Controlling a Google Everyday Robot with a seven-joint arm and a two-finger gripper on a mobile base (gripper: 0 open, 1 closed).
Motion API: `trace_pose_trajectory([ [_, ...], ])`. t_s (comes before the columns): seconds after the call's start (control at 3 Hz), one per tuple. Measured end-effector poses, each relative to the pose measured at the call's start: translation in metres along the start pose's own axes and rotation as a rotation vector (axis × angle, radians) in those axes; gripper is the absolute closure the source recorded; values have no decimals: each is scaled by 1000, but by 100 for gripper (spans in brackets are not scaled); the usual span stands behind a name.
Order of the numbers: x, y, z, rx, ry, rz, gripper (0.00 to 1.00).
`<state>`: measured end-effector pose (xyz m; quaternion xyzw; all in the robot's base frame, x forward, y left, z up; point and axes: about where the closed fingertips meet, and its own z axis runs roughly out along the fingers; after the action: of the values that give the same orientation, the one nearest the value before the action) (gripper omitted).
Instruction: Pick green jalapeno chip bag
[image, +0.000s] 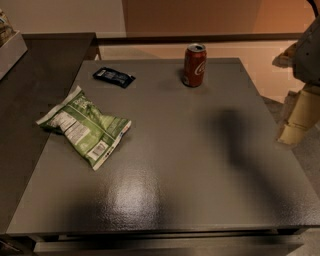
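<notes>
The green jalapeno chip bag lies flat on the left side of the grey table. It is crinkled green foil with white text panels and a barcode facing up. My gripper shows at the far right edge of the view, beyond the table's right edge and far from the bag. It is only partly in view, and nothing shows in it.
A red soda can stands upright near the table's back edge. A small dark blue packet lies at the back left. A dark counter adjoins the table on the left. The arm's shadow falls on the table's right half.
</notes>
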<state>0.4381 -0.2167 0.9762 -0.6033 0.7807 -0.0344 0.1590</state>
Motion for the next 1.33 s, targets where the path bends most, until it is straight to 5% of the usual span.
trace_pose_trajectory([
  [0.67, -5, 1, 1, -8, -1, -3, 0],
  [1.33, -60, 11, 13, -47, -80, 18, 0],
])
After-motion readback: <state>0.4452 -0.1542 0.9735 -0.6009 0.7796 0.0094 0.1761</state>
